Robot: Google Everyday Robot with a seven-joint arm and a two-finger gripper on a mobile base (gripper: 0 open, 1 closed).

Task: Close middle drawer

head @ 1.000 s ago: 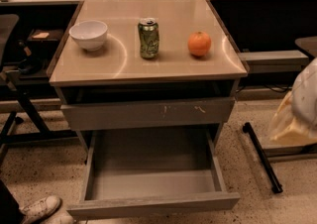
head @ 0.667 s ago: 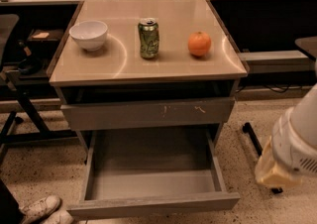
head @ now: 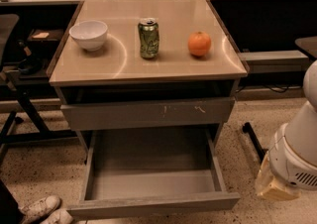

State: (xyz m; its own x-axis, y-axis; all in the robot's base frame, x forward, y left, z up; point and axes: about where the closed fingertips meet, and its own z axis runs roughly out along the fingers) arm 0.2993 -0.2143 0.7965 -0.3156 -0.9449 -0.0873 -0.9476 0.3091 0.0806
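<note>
The middle drawer [head: 153,203] is a wide, shallow grey box with a plain front panel. It stands pulled far out of the cabinet and its inside [head: 151,168] is empty. Above it is a grey drawer front with pale scratch marks [head: 148,113], pushed in. My gripper [head: 274,187] is the pale yellowish end of the white arm [head: 297,153] at the lower right. It hangs low, just right of the open drawer's right front corner and apart from it.
On the tan cabinet top [head: 124,67] stand a white bowl [head: 88,34], a green can [head: 148,37] and an orange [head: 199,43]. A black chair frame [head: 20,104] is at the left, a dark table leg [head: 252,141] at the right, and a shoe [head: 39,208] at the bottom left.
The arm has come down along the right side and a little leftward, toward the open drawer's right front corner. The drawer and the things on top have not moved.
</note>
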